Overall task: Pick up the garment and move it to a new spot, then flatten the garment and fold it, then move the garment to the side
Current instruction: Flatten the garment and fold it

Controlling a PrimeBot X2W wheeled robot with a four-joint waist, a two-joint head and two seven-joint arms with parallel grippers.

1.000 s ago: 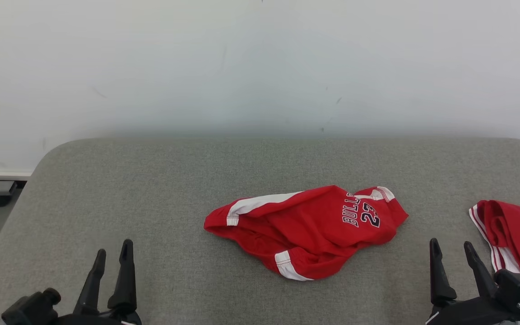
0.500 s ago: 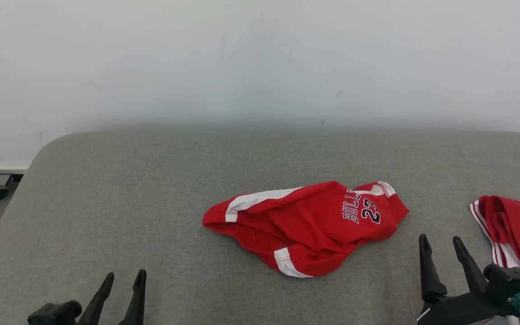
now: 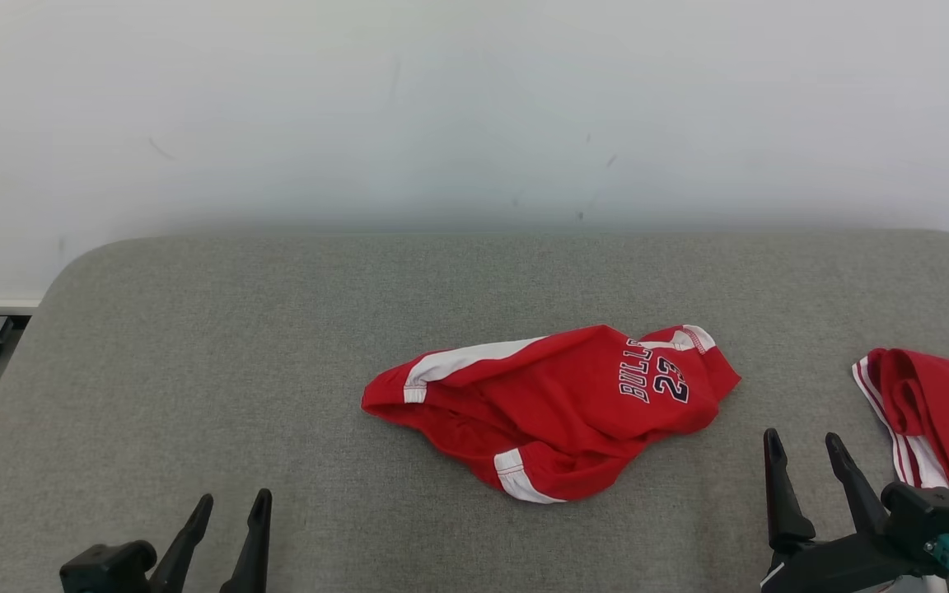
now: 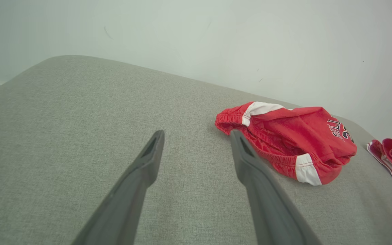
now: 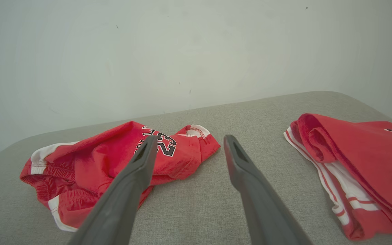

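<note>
Head view: the crumpled red garment (image 3: 557,403) with white bands lies on woven grey padding (image 3: 277,346), ahead of and between the left gripper (image 3: 235,496) and right gripper (image 3: 801,435), both spread wide and empty.

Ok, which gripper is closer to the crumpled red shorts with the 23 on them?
Right. The right gripper hangs open just right of the shorts, slightly nearer the robot; the left gripper, also open, sits farther off to their left.
</note>
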